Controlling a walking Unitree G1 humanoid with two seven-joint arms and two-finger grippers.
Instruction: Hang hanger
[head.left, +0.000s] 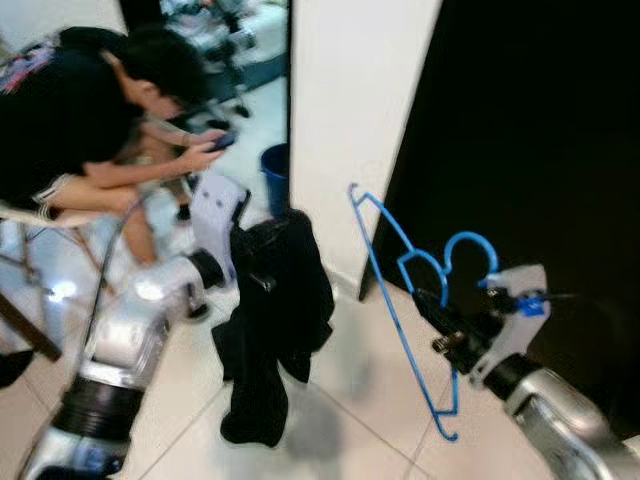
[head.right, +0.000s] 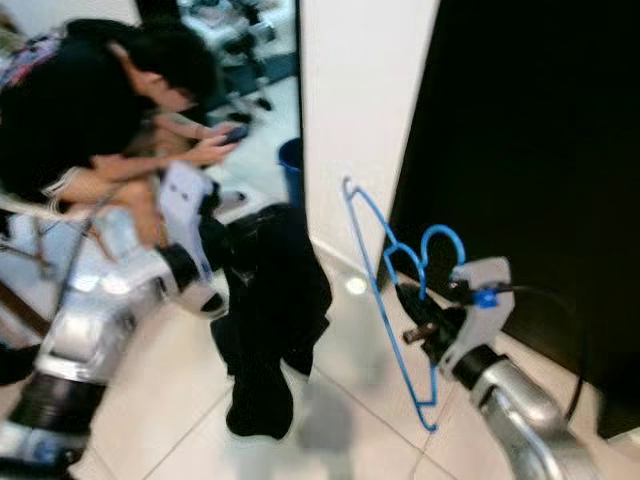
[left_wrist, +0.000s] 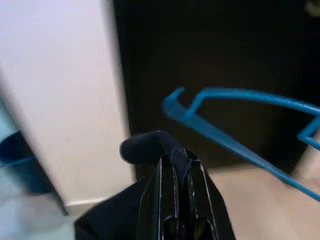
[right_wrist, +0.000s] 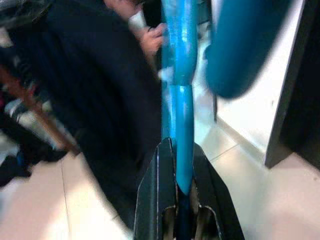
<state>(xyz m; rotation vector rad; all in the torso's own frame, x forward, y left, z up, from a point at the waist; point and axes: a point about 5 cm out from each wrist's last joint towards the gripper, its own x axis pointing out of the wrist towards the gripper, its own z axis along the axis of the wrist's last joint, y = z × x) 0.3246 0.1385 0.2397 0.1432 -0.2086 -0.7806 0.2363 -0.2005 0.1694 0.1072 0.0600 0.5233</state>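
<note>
A blue plastic hanger (head.left: 400, 290) hangs in the air before a dark panel, its hook (head.left: 470, 250) toward the right. My right gripper (head.left: 432, 302) is shut on the hanger near the base of the hook; in the right wrist view the blue bar (right_wrist: 177, 130) runs between the fingers. My left gripper (head.left: 252, 250) is shut on a black garment (head.left: 275, 320), which droops toward the tiled floor. In the left wrist view the black cloth (left_wrist: 150, 147) is pinched between the fingers, with the hanger (left_wrist: 240, 120) just beyond it.
A person (head.left: 90, 120) sits at the left, bent over a phone (head.left: 222, 141). A white wall (head.left: 350, 110) stands between them and the dark panel (head.left: 530, 130). A blue bin (head.left: 275, 175) stands by the wall's base. The floor is light tile.
</note>
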